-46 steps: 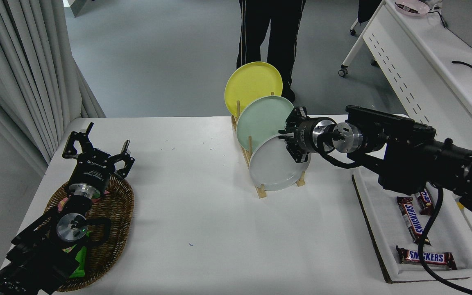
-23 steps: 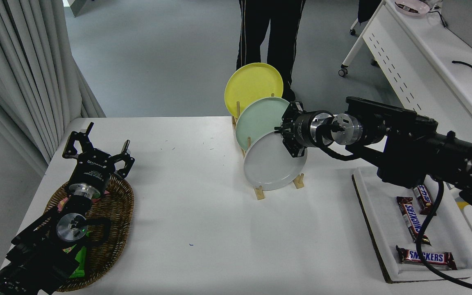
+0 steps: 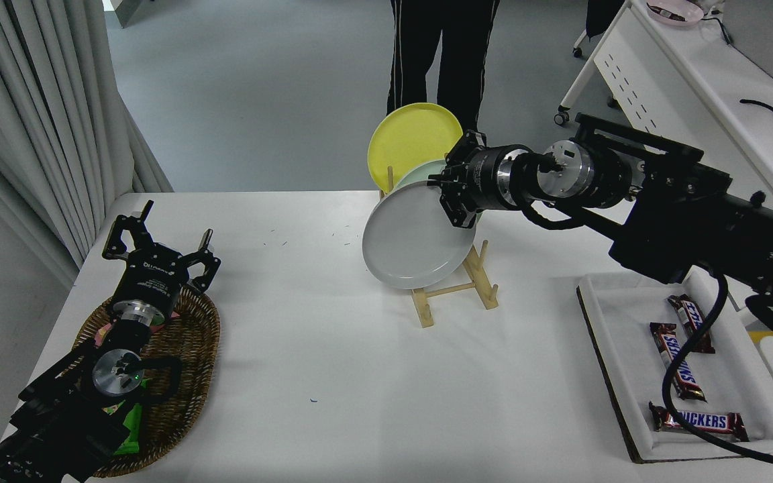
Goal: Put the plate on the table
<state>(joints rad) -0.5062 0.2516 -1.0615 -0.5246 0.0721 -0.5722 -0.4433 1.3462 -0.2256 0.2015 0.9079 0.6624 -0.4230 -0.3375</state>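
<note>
The left tool [image 3: 158, 249] is parked open over a wicker basket [image 3: 188, 349] at the lower left. The plate [image 3: 412, 236], round, plain light grey and rimmed, is held tilted above the white surface [image 3: 333, 349], gripped at its upper right rim by the right tool [image 3: 452, 194]. Since earlier it has been lifted clear of the wooden rack [image 3: 457, 287]

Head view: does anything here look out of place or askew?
Only the plate: the right gripper holds it by its upper rim, tilted, above the wooden rack rather than in a slot. Nothing looks spilled or damaged.
</note>
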